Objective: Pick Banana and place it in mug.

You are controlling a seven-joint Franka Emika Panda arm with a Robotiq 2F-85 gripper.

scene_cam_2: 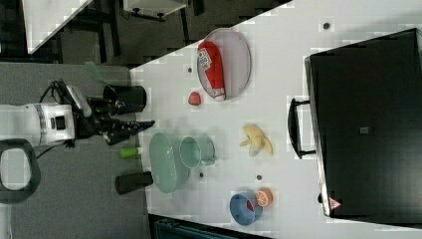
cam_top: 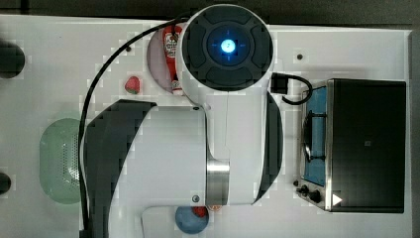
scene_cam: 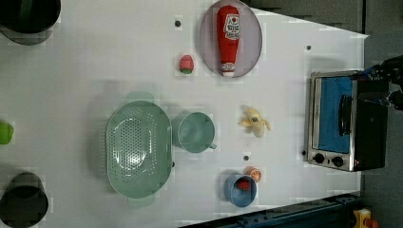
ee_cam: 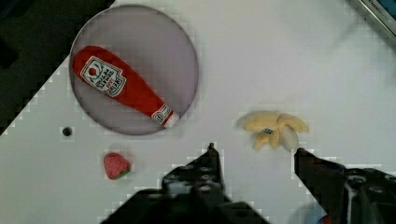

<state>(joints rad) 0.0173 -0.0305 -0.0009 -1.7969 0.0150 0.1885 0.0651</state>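
Pincer [ee_cam: 254,151] is held apart, empty, above the bench [scene_cam: 95,71]. Banana [scene_cam: 255,122] lies between mug [scene_cam: 194,132] and toaster oven [scene_cam: 344,121]. Descent should be centred on the fruit's body, not the splayed peel.

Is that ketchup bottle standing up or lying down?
Lying down. The ketchup bottle rests on its side across the plate, its label facing up and its white cap near the plate's rim.

White table [scene_cam: 95,71]. Beside the pale mint-green mug [scene_cam: 194,132] sits a darker-dotted green strainer [scene_cam: 138,149]; past it, a pale yellow banana [scene_cam: 254,122]. Red ketchup bottle [scene_cam: 227,38], white label, on a greyish-lilac plate [scene_cam: 252,52]; red strawberry [scene_cam: 186,64]; blue bowl [scene_cam: 233,190]; black-and-silver oven [scene_cam: 342,123].
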